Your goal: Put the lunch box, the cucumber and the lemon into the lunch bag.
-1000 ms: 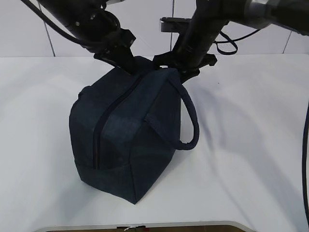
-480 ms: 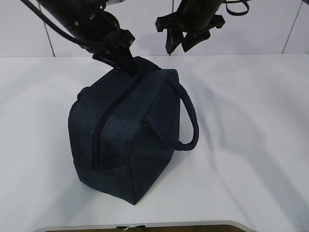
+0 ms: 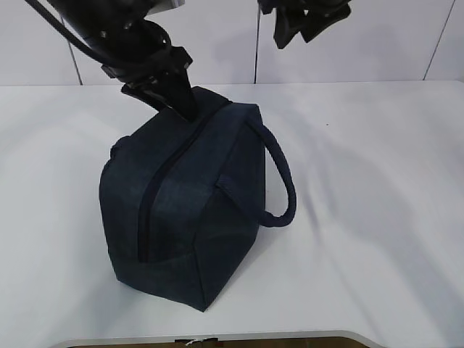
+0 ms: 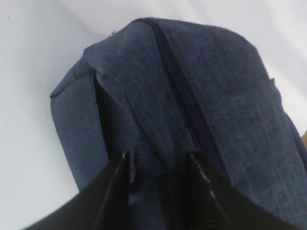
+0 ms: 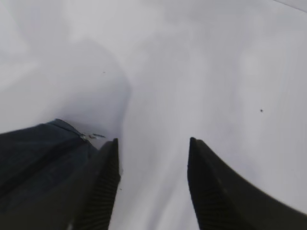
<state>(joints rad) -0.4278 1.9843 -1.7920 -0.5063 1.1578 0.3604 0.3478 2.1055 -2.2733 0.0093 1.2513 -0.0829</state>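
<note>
Standing zipped on the white bench, the large dark navy fabric lunch bag was straddled at its top ridge by the parted left hand, while the right hand was held spread, empty, above.

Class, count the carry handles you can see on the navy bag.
1: a loop handle hangs down the lunch bag's right side in the exterior view. A second may be hidden on the far left side.

1. We see the exterior view slanting down from the front at the lunch bag.
2. Our left wrist view sits close above its zipper end.
3. Our right wrist view looks down at the surface, sharing one bag corner.
</note>
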